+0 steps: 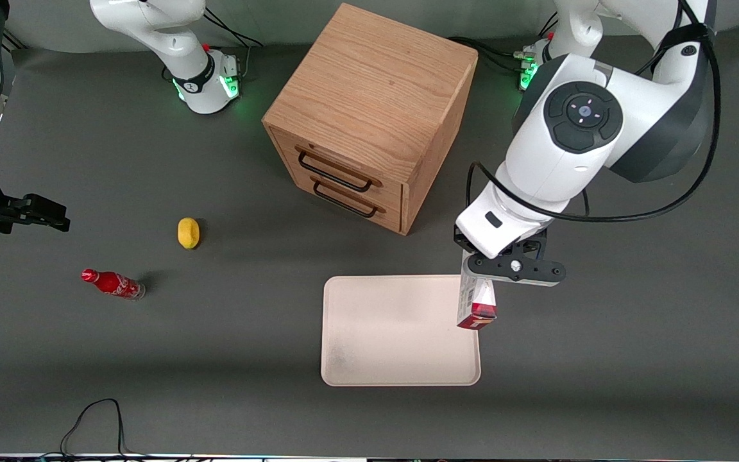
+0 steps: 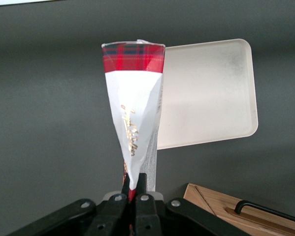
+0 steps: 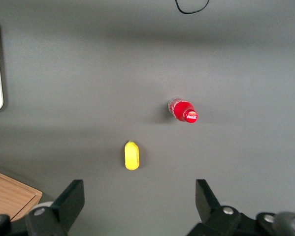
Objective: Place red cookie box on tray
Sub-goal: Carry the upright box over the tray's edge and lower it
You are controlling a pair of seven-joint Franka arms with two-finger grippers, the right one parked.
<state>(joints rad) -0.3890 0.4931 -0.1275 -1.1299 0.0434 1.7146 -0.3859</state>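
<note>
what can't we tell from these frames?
- Gap between the red cookie box and the tray: the front view looks straight down, and the wrist view gives no side-on look.
- Box end held in the gripper: covered by the fingers.
- Wooden cabinet: cut off by the wrist view's edge.
- Cabinet drawer contents: drawers closed.

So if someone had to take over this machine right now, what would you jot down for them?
End effector: shut on the red cookie box, hanging over the tray's edge at the working arm's end.
Box: held by one end, long side pointing down, off the surface.
Tray: on the table, in front of the wooden drawer cabinet.
Done: box picked up and brought to the tray.
Left: lower it onto the tray, release.
</note>
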